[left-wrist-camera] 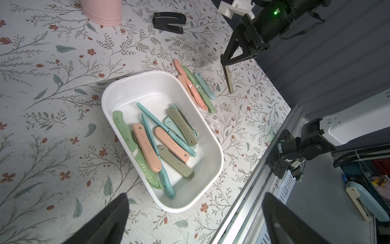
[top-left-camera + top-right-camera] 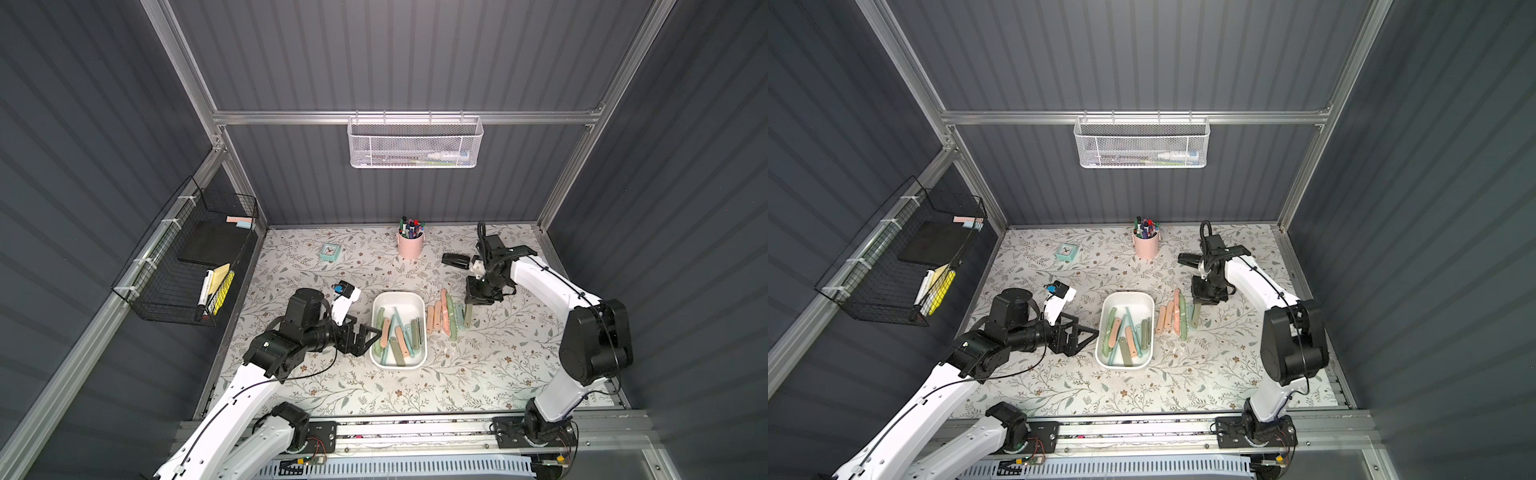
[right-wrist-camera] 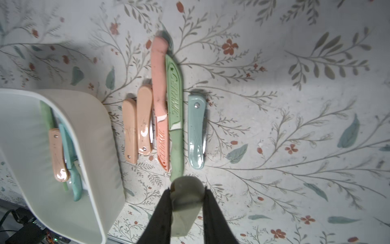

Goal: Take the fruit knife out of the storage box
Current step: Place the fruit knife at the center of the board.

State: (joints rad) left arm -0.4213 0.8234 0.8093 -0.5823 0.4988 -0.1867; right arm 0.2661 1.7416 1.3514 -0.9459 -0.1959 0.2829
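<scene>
The right end effector (image 2: 468,306) is gripping an olive-green folding fruit knife (image 2: 468,319) by its upper end, with the jaws standing narrow against two sides of the handle. The right wrist view is showing the same grip from above, with the black fingers (image 3: 162,211) pressing the fruit knife (image 3: 185,203) from either side. The fruit knife is hanging upright, outside the storage box (image 2: 397,302), over the floral surface (image 2: 332,386); whether its lower end is touching the surface cannot be told. It is sitting just beside a light blue folding knife (image 3: 196,131). That knife is ending a row of knives (image 3: 160,109) lying parallel on the surface along the box's right long wall, near it but apart. In both top views the storage box (image 2: 1127,301) is resting near the middle of the surface, between the two arms. It is holding a loose pile of knives (image 1: 160,143) in green, peach, teal and olive, several overlapping. The left end effector (image 2: 372,338) is hovering at the box's left long side with its jaws spread wide and nothing between them. Contact with the rim cannot be told. Toward the back of the surface, a pink pen cup (image 2: 410,245), a black stapler (image 2: 456,260) and a small teal clock (image 2: 330,252) are standing well apart from the box.
</scene>
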